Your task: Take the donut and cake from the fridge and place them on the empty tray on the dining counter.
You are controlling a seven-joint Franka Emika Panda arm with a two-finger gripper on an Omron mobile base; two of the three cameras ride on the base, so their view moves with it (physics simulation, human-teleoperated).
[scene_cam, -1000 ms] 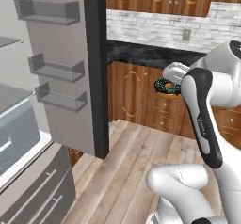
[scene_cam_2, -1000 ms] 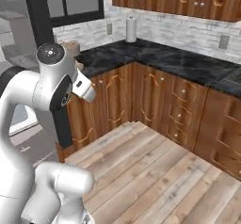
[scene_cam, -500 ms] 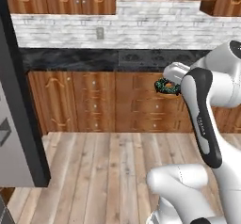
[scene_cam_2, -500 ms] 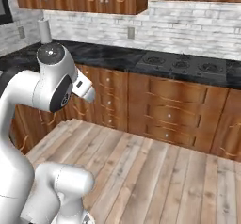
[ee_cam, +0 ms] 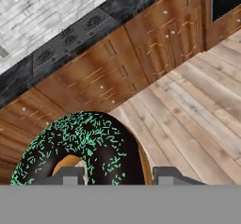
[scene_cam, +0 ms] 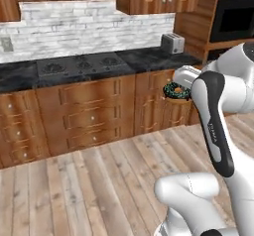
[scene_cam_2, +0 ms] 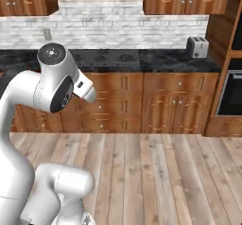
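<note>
- donut (ee_cam: 84, 148) with dark chocolate icing and green-white sprinkles sits clamped between the gripper (ee_cam: 120, 176) tips; in the hand view it bulges up large over the left fingertip (ee_cam: 66, 175), tan dough showing at its hole and right edge.
- in the left base view the same donut (scene_cam: 177, 90) is carried in the air at the end of the white arm (scene_cam: 213, 116), level with the top drawers of the wooden cabinets (scene_cam: 84, 116), well above the floor.
- the jaws are closed on the ring, one tip through or beside the hole and the other on its outer side; the exact seat is hidden by the grey band below.
- behind the donut runs the dark stovetop counter (scene_cam: 89, 66) with burners (ee_cam: 70, 37), on brown cabinets, with a white brick backsplash (scene_cam_2: 118, 28) over it.
- a silver toaster (scene_cam_2: 197, 46) stands at the right end of that counter, just beside a tall wooden unit holding a black oven (scene_cam_2: 232, 94).
- pale plank floor (scene_cam_2: 165, 172) lies in front of the cabinets.
- in the right base view the arm's wrist (scene_cam_2: 56, 77) rises at the left, blocking the fingers and donut.
</note>
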